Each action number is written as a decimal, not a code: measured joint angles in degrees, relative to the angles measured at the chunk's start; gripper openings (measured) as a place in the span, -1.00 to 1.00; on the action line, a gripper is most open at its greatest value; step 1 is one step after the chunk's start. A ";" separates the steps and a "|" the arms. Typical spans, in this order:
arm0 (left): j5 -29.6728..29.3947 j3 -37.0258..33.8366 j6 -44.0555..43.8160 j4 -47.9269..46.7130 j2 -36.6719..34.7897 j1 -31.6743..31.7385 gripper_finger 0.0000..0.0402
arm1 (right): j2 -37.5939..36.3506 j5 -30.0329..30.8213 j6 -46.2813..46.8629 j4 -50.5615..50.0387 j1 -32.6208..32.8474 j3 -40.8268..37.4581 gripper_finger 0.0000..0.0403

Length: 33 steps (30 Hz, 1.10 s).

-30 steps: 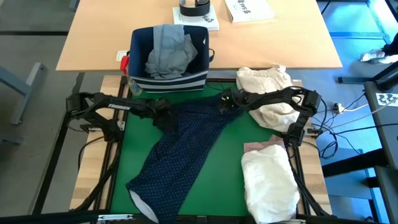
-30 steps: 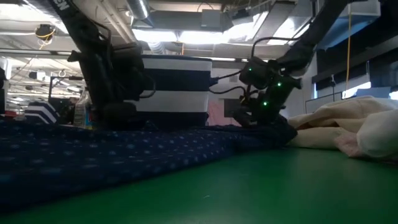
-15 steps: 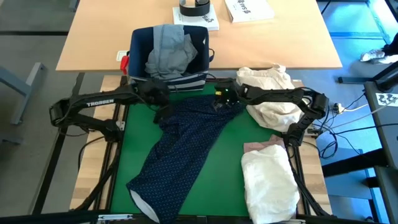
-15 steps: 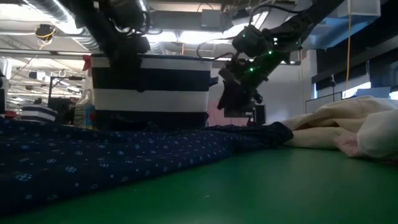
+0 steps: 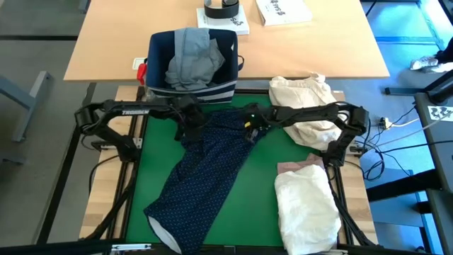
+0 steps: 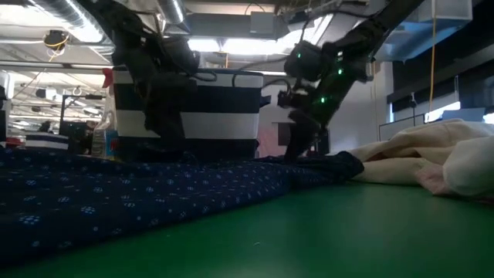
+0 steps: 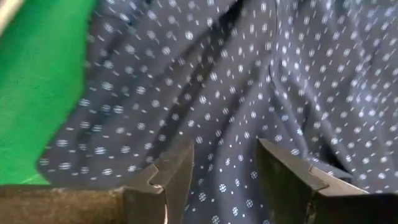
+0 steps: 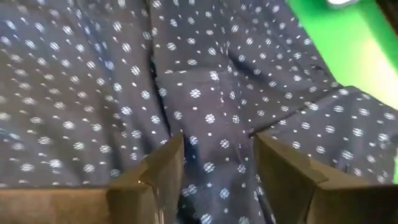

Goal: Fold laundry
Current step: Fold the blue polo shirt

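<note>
Green matting covers the desk (image 5: 265, 170), where the navy dotted shirt (image 5: 205, 177) lies spread diagonally. Both the left hand (image 7: 224, 168) and right hand (image 8: 214, 163) hover released above its upper edge. Soft, limp cloth; pinching a hem corner seems best.

You can see the dotted shirt (image 5: 212, 166) is soft, thin cloth with lots of wrinkles, lying on a flat green mat (image 5: 265, 198) that looks smooth and not shiny. The striped bin (image 5: 191, 88) is cloth too, and the big table (image 5: 106, 42) behind it looks like smooth, pale wood.
</note>
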 joint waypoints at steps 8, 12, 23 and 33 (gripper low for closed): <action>-2.67 0.00 0.00 -0.23 3.40 -3.57 -0.22 | 2.66 3.53 -3.18 3.43 0.00 0.27 -0.31; -3.59 0.00 0.18 0.01 3.40 -5.08 -0.24 | 1.57 7.75 -3.24 0.74 -1.85 2.21 -0.83; -6.27 0.00 1.33 0.05 3.38 -6.19 -0.25 | 1.74 14.99 -0.66 0.70 -7.86 6.90 -0.97; -7.72 0.00 2.37 -0.04 3.38 -6.19 -0.25 | 5.85 15.04 10.48 0.11 -9.82 6.27 -0.58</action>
